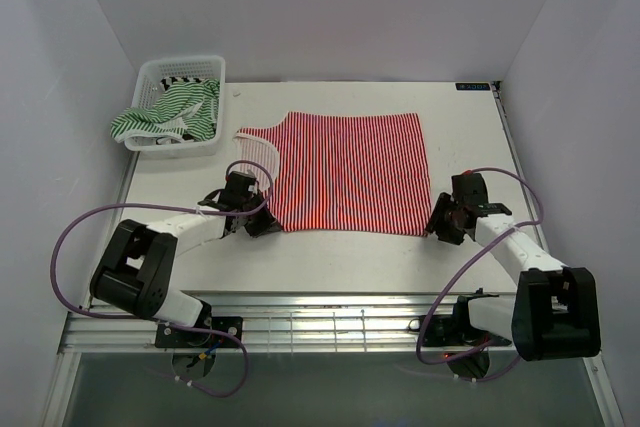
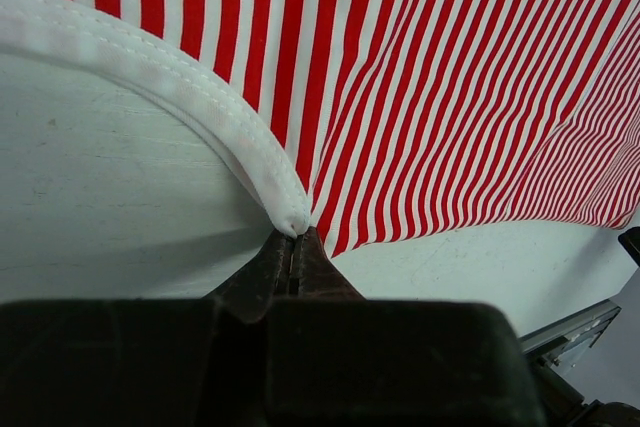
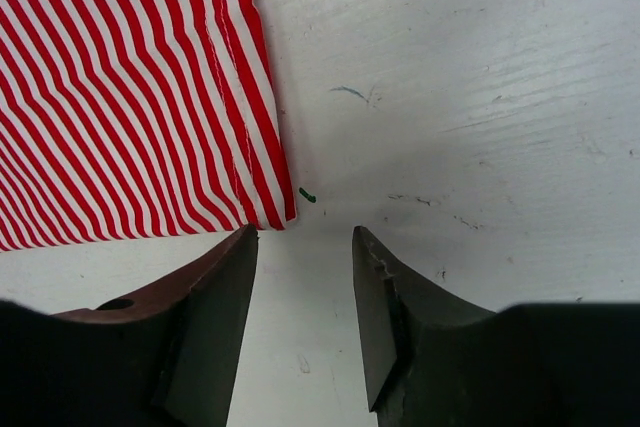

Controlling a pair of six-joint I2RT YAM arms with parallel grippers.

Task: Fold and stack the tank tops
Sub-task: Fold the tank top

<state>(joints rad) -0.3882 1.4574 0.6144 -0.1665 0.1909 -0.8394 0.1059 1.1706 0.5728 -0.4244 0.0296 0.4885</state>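
While the left gripper (image 2: 296, 259) is clamped on the armhole corner of the red-and-white thin-striped fabric tank top (image 1: 350, 172), spread on the white table (image 1: 330, 257), its hem corner (image 3: 280, 209) lies at eleven o'clock, just outside the half-open, empty right gripper (image 3: 304, 239).

The left arm (image 1: 185, 230) stretches low, forward and inward from its base. Its black tool (image 2: 297, 239) is pressed closed, the jaws meeting and the tips nipping the white hem of the red-and-white striped fabric tank top (image 2: 450, 97). The right arm (image 1: 512, 245) also reaches forward and inward. Its tool (image 3: 305, 235) is held low and tilted downward, the jaws parted with nothing between them.
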